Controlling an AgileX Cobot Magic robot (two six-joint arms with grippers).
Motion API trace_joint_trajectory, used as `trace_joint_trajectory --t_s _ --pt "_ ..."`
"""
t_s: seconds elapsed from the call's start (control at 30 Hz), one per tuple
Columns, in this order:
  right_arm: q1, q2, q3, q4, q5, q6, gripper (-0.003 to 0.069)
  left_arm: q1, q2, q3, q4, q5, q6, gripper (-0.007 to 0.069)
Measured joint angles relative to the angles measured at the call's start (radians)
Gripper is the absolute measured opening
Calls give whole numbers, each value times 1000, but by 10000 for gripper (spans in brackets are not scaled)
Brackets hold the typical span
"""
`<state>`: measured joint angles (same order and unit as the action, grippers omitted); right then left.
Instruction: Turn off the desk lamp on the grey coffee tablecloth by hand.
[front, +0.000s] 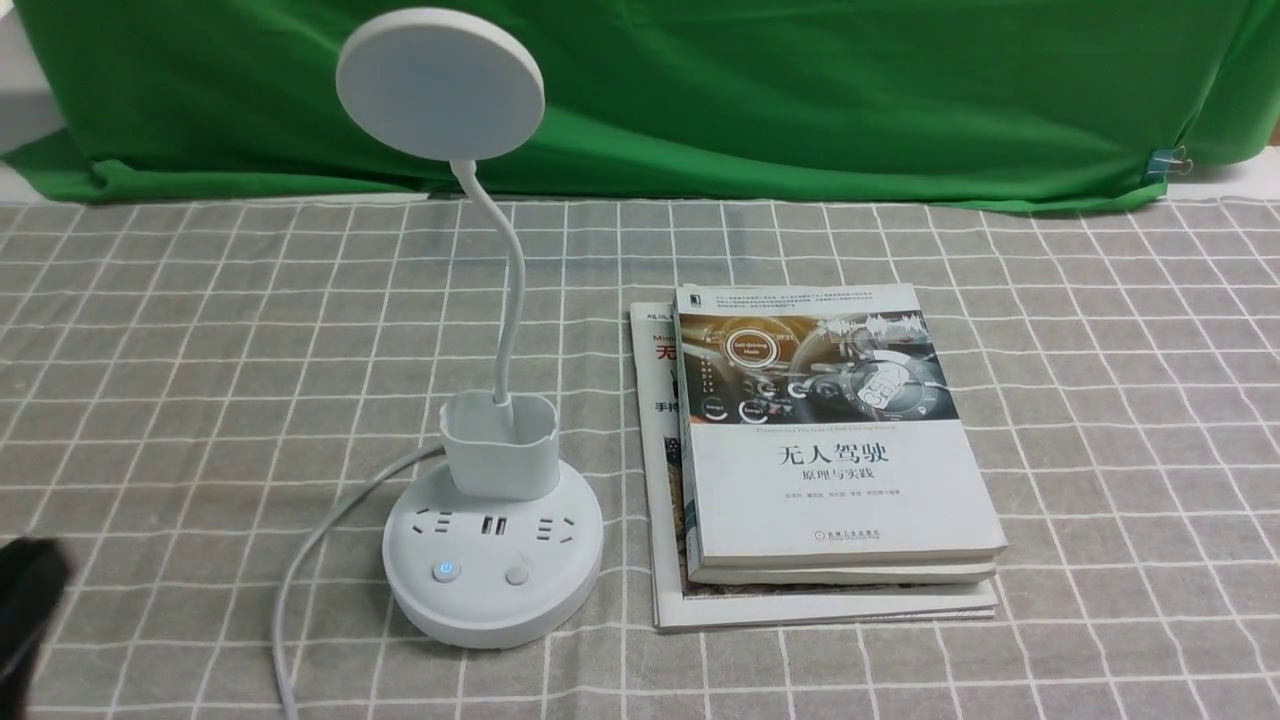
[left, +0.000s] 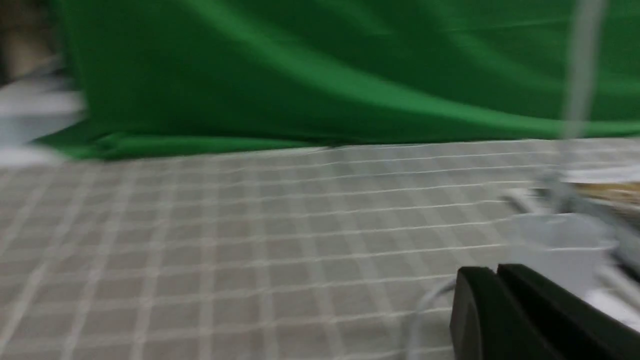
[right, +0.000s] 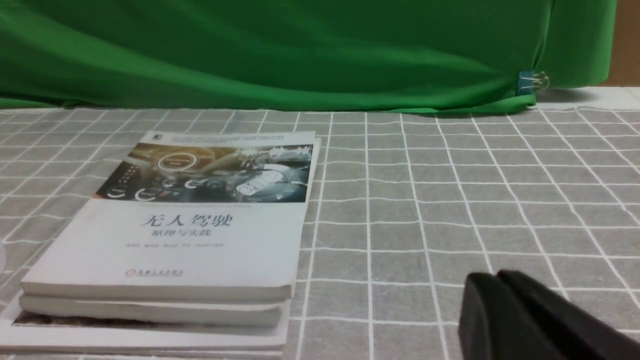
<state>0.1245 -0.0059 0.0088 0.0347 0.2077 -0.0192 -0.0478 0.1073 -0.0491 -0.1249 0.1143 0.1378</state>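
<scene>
Left tool (left: 500, 300) clenched and empty, near the desk lamp (front: 493, 540); right tool (right: 505, 305) clenched, beside books (right: 165, 235).

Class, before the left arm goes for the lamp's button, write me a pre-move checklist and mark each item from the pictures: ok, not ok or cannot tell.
1. Desk lamp upright on grey coffee tablecloth: ok.
2. Both base buttons unobstructed, left button glowing blue: ok.
3. Lamp head lit: cannot tell.
4. Left pincer shut for pressing: ok.
5. Left pincer lined up over a button: not ok, it sits at the front view's left edge.
6. Books clear of the base: ok.
</scene>
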Motion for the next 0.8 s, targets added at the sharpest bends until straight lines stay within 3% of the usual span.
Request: trace_joint_trajectory --t_s 0.17,0.8 --pt "0 0 0 0 0 0 36 76 -102 55 -23 84 -5 17" --pt "0 0 0 0 0 0 36 74 -109 56 -24 130 -29 19"
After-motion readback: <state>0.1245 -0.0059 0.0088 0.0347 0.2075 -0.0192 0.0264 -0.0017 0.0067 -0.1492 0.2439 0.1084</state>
